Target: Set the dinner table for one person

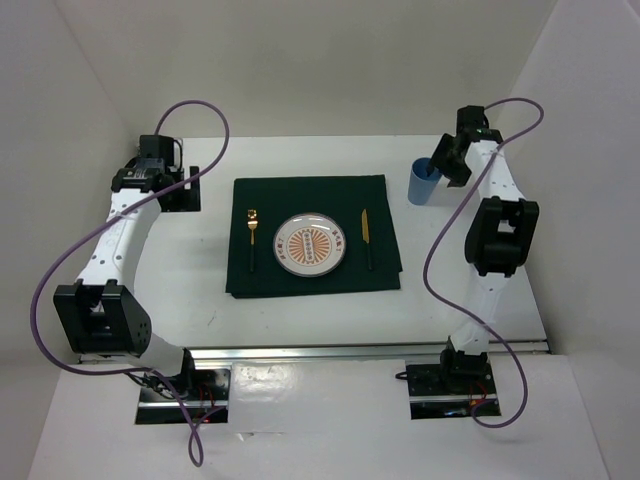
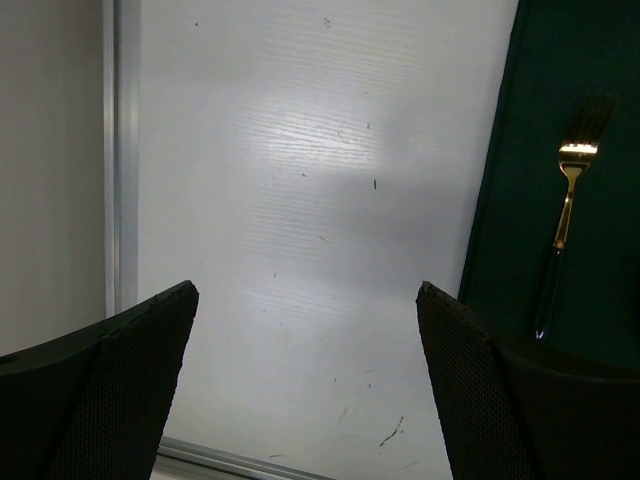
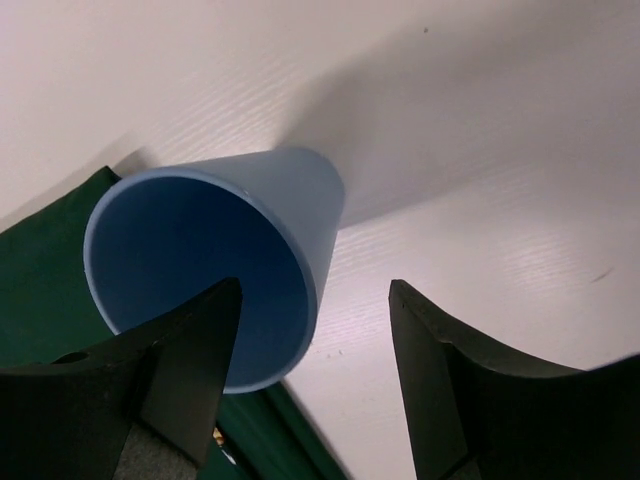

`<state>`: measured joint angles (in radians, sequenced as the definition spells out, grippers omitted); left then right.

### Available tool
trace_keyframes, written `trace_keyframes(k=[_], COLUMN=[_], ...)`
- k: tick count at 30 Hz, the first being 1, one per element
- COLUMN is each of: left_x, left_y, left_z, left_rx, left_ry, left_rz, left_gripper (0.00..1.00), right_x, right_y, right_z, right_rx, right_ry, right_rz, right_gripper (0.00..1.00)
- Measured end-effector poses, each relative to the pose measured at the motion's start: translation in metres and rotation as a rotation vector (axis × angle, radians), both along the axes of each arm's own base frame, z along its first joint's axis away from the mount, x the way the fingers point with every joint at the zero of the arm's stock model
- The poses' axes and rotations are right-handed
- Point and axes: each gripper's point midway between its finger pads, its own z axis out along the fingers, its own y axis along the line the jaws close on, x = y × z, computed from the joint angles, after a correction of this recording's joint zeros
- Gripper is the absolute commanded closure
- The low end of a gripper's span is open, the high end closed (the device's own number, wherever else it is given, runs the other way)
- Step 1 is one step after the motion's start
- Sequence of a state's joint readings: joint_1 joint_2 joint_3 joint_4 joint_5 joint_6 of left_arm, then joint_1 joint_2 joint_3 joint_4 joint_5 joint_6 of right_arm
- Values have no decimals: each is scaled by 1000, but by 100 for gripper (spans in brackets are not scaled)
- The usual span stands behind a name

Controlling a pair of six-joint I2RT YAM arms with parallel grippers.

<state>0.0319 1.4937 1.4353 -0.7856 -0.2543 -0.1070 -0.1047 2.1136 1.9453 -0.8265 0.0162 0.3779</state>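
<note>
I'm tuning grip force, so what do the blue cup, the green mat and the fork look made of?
Blue cup: probably plastic, with a smooth matte wall of even colour and a thin rim.
Green mat: seemingly cloth, dull with no sheen and slightly uneven edges.
Fork: metal, its gold-toned head glinting. The handle looks dark, material unclear.

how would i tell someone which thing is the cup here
On the white table, find the dark green mat in the middle. Just beyond the mat's far right corner stands the cup. It is the only blue thing and the only upright one; the plate, fork and knife all lie flat on the mat.
</note>
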Motion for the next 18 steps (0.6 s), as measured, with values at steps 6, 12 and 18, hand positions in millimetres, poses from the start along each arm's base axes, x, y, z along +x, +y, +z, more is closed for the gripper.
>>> trace_keyframes(k=[6, 12, 18], left_x=[-1, -2, -2], left_y=[8, 11, 9], left_z=[0, 0, -1], left_rx=[-5, -14, -22], left_ry=[1, 0, 2], left_rz=[22, 27, 22], left_gripper=[4, 4, 4], right_x=[10, 13, 27], right_y=[3, 2, 25], right_z=[-5, -8, 44], right_rx=[37, 29, -153], right_ry=[-9, -2, -82], right_rz=[0, -7, 34], right_gripper=[87, 100, 100])
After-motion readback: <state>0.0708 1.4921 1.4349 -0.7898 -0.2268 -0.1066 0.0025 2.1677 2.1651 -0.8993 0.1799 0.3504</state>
